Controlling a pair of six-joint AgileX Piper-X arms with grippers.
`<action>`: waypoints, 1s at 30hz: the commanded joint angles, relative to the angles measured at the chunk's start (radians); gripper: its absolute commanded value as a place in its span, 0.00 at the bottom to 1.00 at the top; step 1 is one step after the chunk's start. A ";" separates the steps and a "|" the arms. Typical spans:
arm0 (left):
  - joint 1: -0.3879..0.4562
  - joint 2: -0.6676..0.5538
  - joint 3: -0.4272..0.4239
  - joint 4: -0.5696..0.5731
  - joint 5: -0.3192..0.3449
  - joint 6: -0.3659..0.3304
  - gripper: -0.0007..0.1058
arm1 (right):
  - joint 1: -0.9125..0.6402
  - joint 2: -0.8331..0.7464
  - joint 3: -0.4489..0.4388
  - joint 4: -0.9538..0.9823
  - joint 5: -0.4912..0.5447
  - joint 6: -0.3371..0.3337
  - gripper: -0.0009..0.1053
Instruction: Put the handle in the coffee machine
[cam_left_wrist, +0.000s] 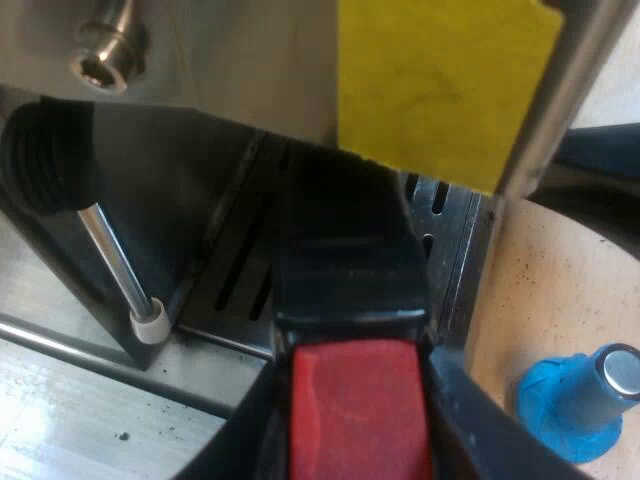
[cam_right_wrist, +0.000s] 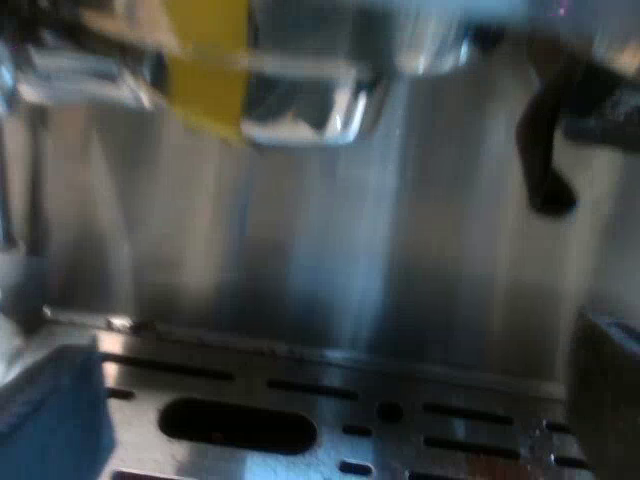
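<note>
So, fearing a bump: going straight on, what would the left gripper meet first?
Likely the espresso machine above the drip tray; the handle in the left gripper would touch first, depth unclear.

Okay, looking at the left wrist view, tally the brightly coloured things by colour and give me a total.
Red: 1, the handle end
Yellow: 1, the sticker on the machine
Blue: 1, the tamper
Total: 3
</note>
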 joint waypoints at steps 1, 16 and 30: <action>-0.001 -0.036 -0.038 0.017 0.228 0.028 0.01 | -0.014 0.016 -0.002 -0.020 -0.053 0.040 0.47; -0.001 -0.036 -0.038 0.017 0.225 0.028 0.01 | -0.109 0.136 -0.007 -0.389 -0.146 -0.011 0.42; -0.001 -0.034 -0.038 0.017 0.224 0.028 0.01 | -0.120 0.223 -0.131 -0.462 -0.155 -0.055 0.30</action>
